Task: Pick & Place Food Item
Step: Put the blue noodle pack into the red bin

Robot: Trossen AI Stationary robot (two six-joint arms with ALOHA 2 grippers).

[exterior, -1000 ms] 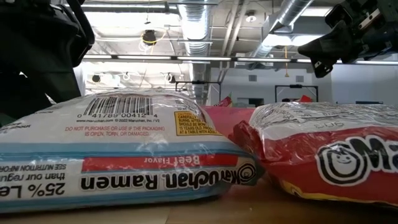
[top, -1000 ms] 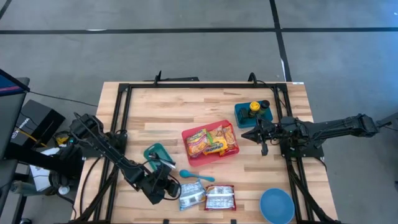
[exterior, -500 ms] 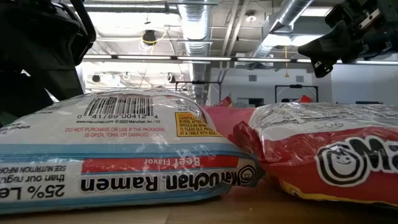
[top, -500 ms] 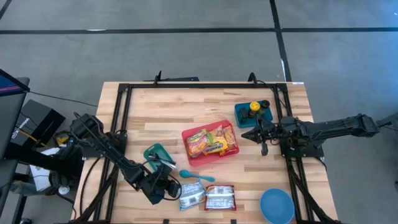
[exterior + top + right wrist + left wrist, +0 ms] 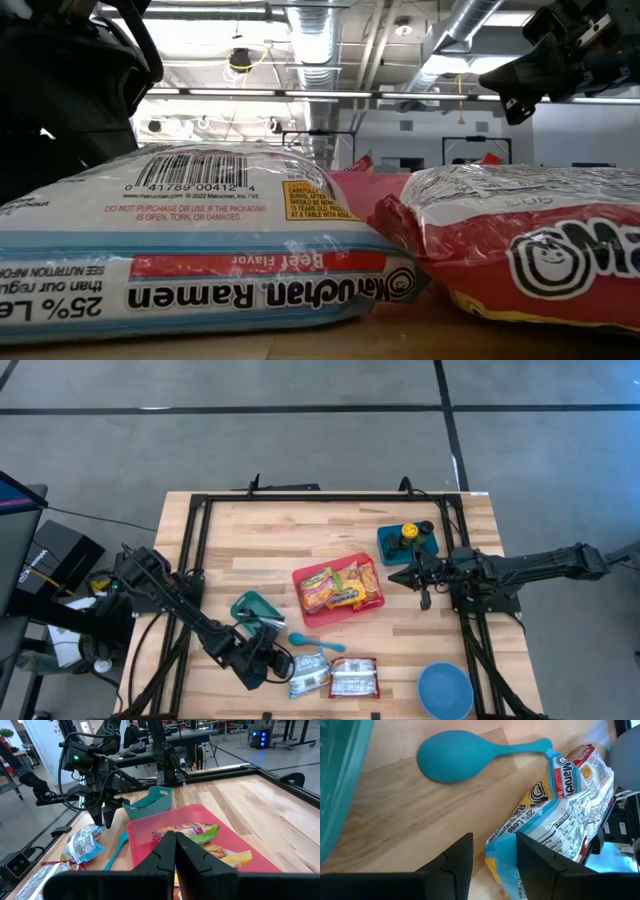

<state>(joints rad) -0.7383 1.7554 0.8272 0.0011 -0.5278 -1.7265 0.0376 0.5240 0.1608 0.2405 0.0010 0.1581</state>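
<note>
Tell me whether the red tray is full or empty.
Partly full. The red tray holds several colourful food packets, seen in the high and right wrist views, with bare tray floor showing around them.

A wooden table (image 5: 250, 550) carries a red tray (image 5: 300, 576), two ramen packets (image 5: 309, 674), teal spoon (image 5: 315, 643), teal bins (image 5: 247, 605) and blue bowl (image 5: 445, 691).

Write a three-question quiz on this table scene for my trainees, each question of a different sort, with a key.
1. True or false: the red tray is empty.
2. Which lies nearest the left gripper? A) blue bowl B) blue ramen packet C) yellow bottle
3. Fill in: the right gripper hovers beside the red tray with its jaws ____.

Key: 1 false, it holds snack packets; 2 B; 3 shut.
</note>
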